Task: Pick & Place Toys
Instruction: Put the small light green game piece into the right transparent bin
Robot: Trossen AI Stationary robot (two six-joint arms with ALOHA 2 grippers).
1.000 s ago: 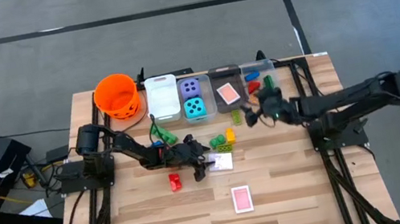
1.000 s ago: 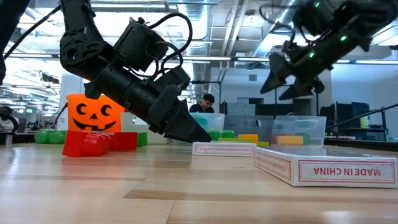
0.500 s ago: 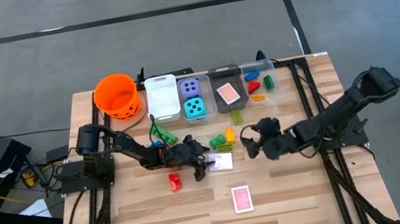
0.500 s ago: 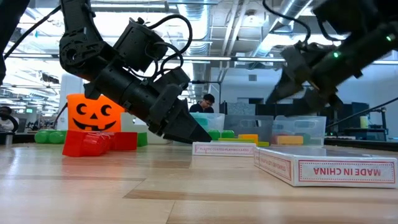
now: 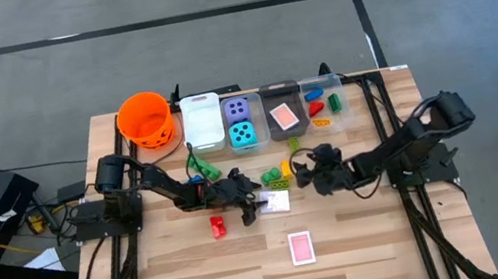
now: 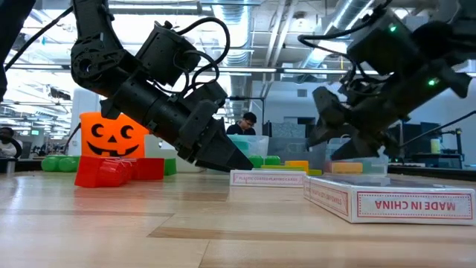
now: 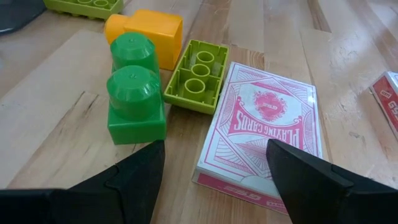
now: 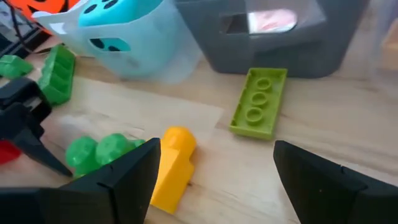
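- The left gripper (image 7: 214, 180) rests low at the table's middle, its fingers (image 7: 134, 177) spread and released, grasping nothing. Between them lies a pink-backed card deck (image 7: 264, 134), with a lime flat brick (image 7: 198, 76) touching its edge and a green two-stud brick (image 7: 132, 99) just beside that. The spread looks set to close on the deck, though that is only a judgement.
- The right gripper (image 8: 214, 180) hovers just above the table near the bins, fingers (image 8: 115, 183) apart and empty. A yellow brick (image 8: 173, 167) lies between them and looks like its target; a second lime flat brick (image 8: 258, 101) lies nearby against a dark bin (image 8: 273, 40).
- From above, the left gripper (image 5: 250, 203) and right gripper (image 5: 310, 172) face each other across the cluster of loose bricks.
- Some toys are already sorted: a teal die (image 5: 243, 134) and purple die (image 5: 236, 110) share one clear bin, a card (image 5: 284, 115) lies in the next, small bricks in the last.
- A red brick (image 5: 218, 227) and another card deck (image 5: 301, 247) lie apart on the bare table (image 5: 368, 241); an orange bucket (image 5: 145, 119) stands at the back corner.
- Hard to make out: the left arm covers bricks behind it, the white bin's (image 5: 203, 124) contents cannot be told, and the table-level view hides most small toys behind the deck box (image 6: 390, 201).
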